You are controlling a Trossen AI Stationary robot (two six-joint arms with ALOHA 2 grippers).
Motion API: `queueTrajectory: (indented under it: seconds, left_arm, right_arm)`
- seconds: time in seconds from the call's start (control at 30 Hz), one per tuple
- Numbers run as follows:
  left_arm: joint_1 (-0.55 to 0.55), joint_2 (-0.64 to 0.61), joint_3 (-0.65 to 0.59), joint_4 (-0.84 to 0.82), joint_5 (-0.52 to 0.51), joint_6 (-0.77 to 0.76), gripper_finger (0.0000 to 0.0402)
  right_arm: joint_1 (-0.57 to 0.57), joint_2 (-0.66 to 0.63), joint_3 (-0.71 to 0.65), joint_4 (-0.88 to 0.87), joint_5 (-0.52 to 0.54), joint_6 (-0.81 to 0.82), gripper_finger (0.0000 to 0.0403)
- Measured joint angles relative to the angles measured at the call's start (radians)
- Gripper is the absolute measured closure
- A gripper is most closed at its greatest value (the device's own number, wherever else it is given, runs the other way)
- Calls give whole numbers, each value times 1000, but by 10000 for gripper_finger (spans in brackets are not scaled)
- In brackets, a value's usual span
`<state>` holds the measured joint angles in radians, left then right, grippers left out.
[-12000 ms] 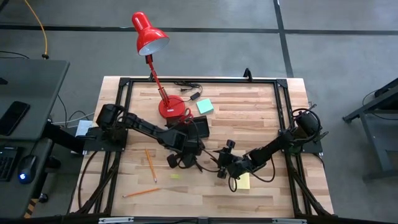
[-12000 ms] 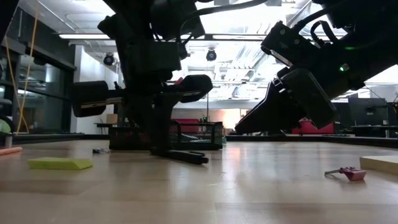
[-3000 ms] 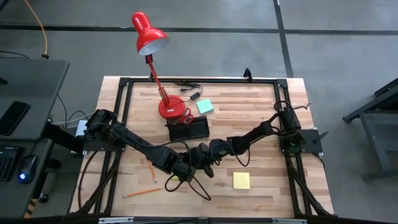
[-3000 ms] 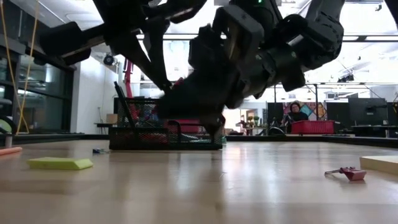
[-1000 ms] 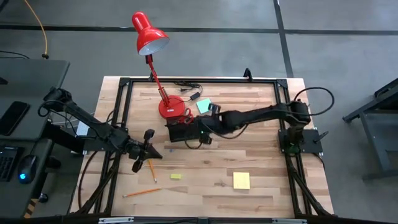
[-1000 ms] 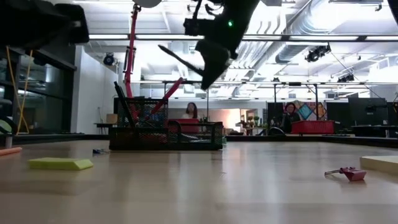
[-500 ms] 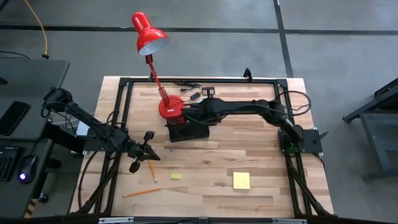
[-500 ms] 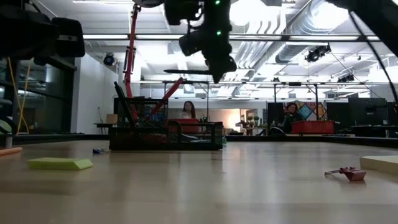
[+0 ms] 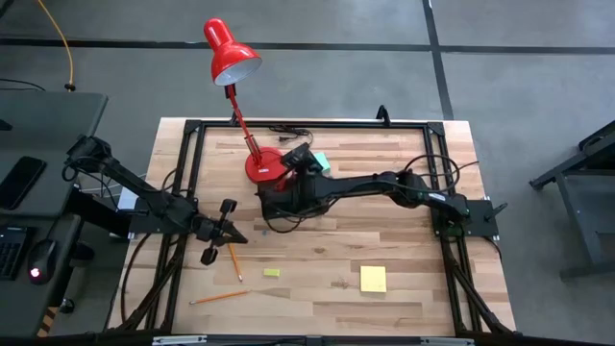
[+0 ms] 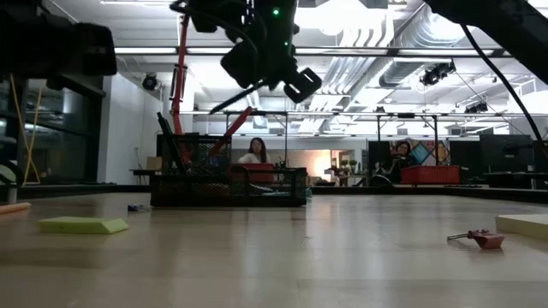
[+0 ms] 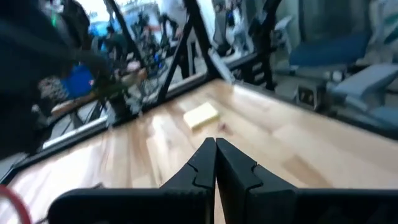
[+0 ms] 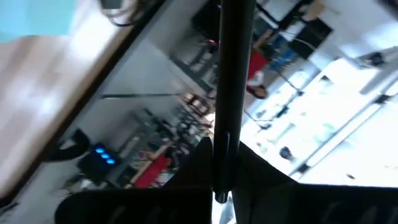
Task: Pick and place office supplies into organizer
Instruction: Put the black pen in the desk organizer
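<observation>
Orange pencils point(image 9: 232, 258) lie just beside the left tool point(image 9: 221, 234), which hangs pinched shut and empty over the left part of the worktop point(image 9: 413, 245). Near the middle, the right tool point(image 12: 217, 149) is clamped on a black pen point(image 12: 231, 62) above the organizer point(image 10: 227, 184), beside the lamp point(image 9: 258, 165). To place it well, I judge the pen should be tipped down over one compartment and lowered inside the walls before release. From above, the arm hides most of the organizer, so I cannot tell which compartment is below. A yellow pad point(image 9: 373, 279) lies well apart, rightward.
</observation>
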<state>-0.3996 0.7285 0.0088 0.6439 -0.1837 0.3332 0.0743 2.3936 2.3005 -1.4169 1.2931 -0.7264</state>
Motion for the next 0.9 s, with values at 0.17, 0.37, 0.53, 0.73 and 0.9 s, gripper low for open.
queueTrajectory:
  seconds: [0.17, 0.37, 0.53, 0.73, 0.9]
  left_arm:
    - [0, -15, 0, -59, -17, -21, 401]
    - [0, -30, 0, 1, 10, -29, 401]
    - [0, -31, 0, 1, 41, -26, 401]
    - [0, -31, 0, -6, 48, -16, 401]
    - [0, -31, 0, -9, 53, -16, 401]
  right_arm:
    - [14, 1, -6, 101, 42, -189, 403]
    - [9, 16, -14, 155, 46, -383, 403]
    - [9, 16, -14, 268, 35, -374, 403]
    - [3, 38, -13, 323, -34, -539, 403]
    - [-2, 101, -13, 386, -25, -649, 403]
